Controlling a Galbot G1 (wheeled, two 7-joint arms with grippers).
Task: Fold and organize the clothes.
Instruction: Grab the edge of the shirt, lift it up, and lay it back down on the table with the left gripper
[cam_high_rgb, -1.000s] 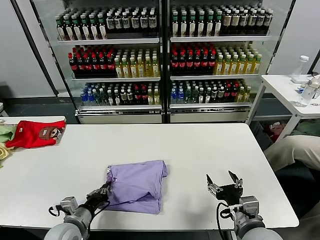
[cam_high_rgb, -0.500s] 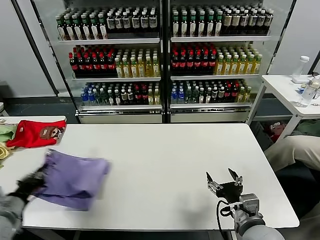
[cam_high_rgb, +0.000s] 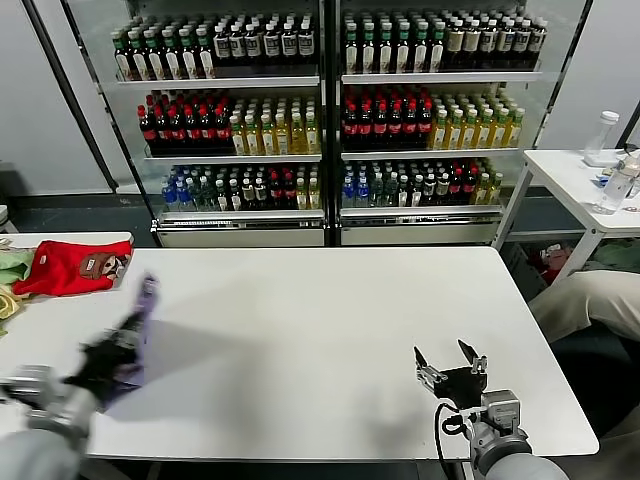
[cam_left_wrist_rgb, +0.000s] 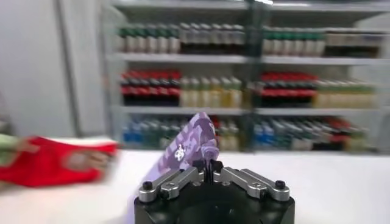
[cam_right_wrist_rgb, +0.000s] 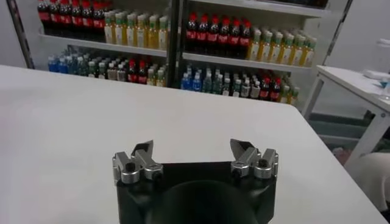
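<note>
head view showed the left gripper (cam_high_rgb: 108, 352) clamped on the lavender t-shirt (cam_high_rgb: 138, 322), which hung off the white table (cam_high_rgb: 320, 330) just beside the red garment (cam_high_rgb: 70, 267). right gripper (cam_high_rgb: 448, 362) hovered with fingers spread, well apart from the red garment.

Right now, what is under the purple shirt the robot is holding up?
The purple shirt, pinched in the left tool, hangs over the bare white table, with only a shadow beside it. The spot directly beneath its lower edge is hidden by the arm.
</note>
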